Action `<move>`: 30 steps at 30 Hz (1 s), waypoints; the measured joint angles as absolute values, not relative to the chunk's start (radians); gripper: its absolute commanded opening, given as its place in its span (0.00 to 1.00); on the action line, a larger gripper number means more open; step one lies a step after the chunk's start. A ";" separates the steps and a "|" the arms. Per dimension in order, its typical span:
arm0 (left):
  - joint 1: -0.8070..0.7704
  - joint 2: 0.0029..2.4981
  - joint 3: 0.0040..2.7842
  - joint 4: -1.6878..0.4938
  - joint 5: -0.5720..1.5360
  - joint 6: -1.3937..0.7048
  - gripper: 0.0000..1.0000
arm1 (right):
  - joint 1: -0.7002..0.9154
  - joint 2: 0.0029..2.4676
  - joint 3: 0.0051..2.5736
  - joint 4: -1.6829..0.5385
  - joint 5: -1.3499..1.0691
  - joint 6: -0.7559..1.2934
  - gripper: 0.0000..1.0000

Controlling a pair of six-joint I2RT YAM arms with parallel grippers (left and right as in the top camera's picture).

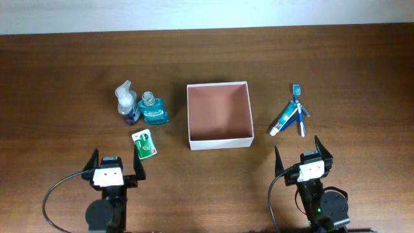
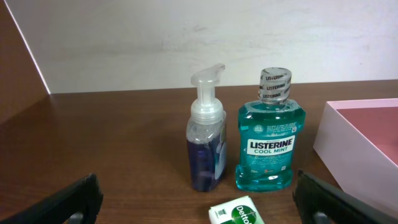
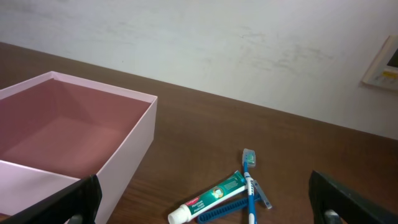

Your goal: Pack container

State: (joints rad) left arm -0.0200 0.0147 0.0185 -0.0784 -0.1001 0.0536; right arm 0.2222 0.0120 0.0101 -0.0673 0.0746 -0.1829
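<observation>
I see the container as a square, shallow box, white outside, pinkish-brown inside, with left gripper and right gripper both spread wide, gripping nothing.

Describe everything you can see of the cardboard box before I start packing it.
The container is a square, shallow, open-topped box that looks like cardboard, with white outer walls and a pinkish-brown inside. No lid shows. It is empty and sits flat on the table near the middle. Nothing touches it. The mouthwash bottle stands apart on the left arm's side, and the toothpaste lies apart on the right arm's side.
</observation>
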 measured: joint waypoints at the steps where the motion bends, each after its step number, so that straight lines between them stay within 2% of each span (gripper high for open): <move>1: -0.020 0.015 0.019 -0.078 -0.100 0.054 0.99 | 0.222 0.012 0.010 -0.067 0.075 -0.183 0.99; 11: -0.020 0.015 0.019 -0.070 -0.074 0.054 0.99 | 0.222 0.012 0.010 -0.067 0.075 -0.183 0.99; 15: -0.020 0.015 0.018 -0.048 0.046 0.054 0.99 | 0.222 0.012 0.010 -0.067 0.075 -0.183 0.98; 21: -0.020 0.014 0.016 0.114 0.256 0.054 0.99 | 0.222 0.012 0.010 -0.067 0.075 -0.183 0.99; 27: -0.020 0.066 0.154 -0.070 0.251 0.058 0.99 | 0.222 0.012 0.010 -0.067 0.075 -0.184 0.99; 30: -0.020 0.180 0.354 -0.146 0.216 0.065 0.99 | 0.222 0.012 0.010 -0.067 0.074 -0.183 0.99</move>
